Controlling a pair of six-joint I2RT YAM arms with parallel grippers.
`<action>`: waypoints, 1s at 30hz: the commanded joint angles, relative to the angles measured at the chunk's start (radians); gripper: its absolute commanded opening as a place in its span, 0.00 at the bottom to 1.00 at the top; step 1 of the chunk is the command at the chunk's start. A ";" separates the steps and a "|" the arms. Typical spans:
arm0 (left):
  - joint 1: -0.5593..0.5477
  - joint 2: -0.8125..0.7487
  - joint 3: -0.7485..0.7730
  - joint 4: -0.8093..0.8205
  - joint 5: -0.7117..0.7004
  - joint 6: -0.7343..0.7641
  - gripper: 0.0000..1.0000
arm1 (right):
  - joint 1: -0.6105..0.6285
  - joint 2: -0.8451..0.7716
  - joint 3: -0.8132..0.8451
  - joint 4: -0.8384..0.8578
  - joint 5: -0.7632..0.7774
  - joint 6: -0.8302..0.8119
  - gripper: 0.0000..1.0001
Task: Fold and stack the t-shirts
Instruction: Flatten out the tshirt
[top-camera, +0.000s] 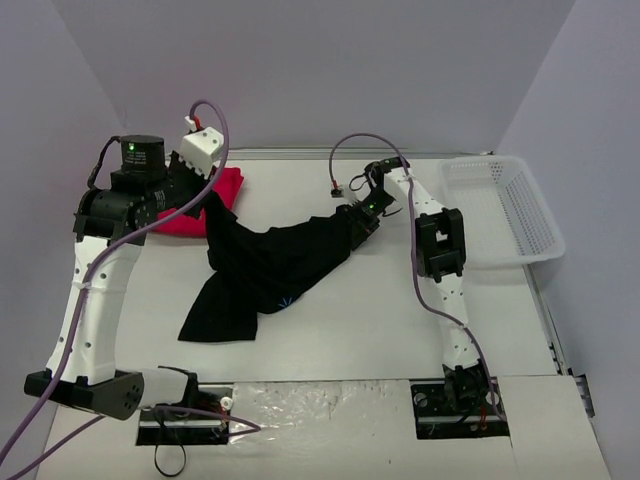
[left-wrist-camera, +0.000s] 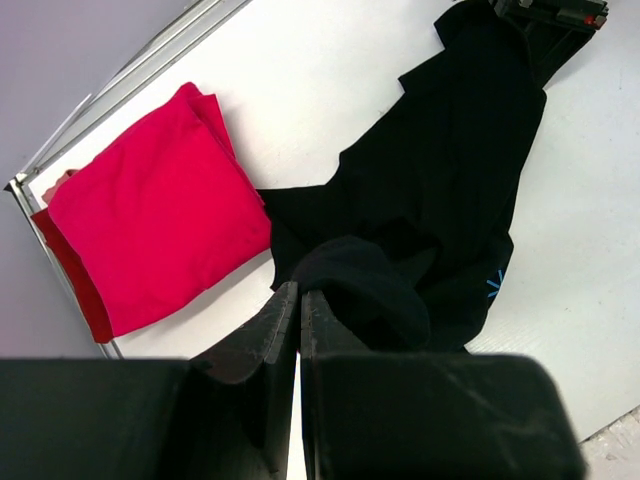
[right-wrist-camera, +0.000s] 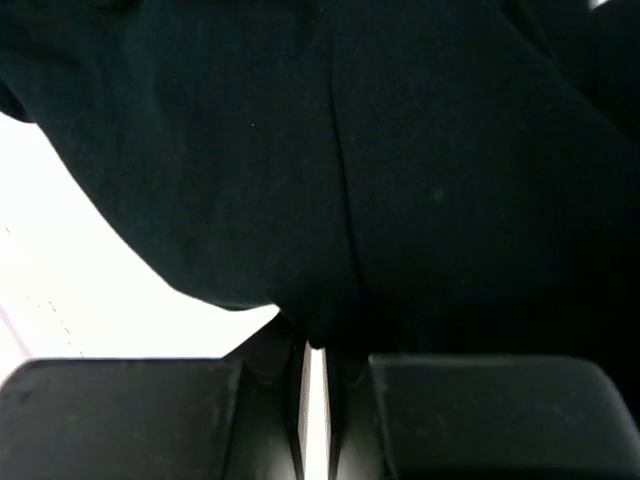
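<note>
Basket (top-camera: 505, 212) far right; black shirt (top-camera: 270, 265), red shirt (top-camera: 228, 188) both outside it.

Top view: my left arm covers much of the red t-shirt (top-camera: 230, 188) and hides where the black t-shirt (top-camera: 280, 265) is pinched on that side. The blue chest mark (top-camera: 286, 300) is too small to read there. Right wrist: black cloth fills the frame, soft-focus, cut off on 3 sides. The fold at the right gripper (right-wrist-camera: 315, 345) probably sits between the fingers, but its edge is lost in shadow.
</note>
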 joint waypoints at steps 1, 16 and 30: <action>0.014 -0.027 -0.018 0.045 0.019 -0.013 0.02 | -0.020 -0.010 0.015 -0.047 0.022 0.008 0.00; 0.017 -0.108 -0.070 0.067 0.036 -0.027 0.02 | -0.083 -0.309 -0.192 0.063 0.120 0.080 0.00; 0.037 -0.194 -0.059 0.079 -0.107 0.006 0.02 | -0.186 -0.525 -0.076 0.071 0.253 0.135 0.00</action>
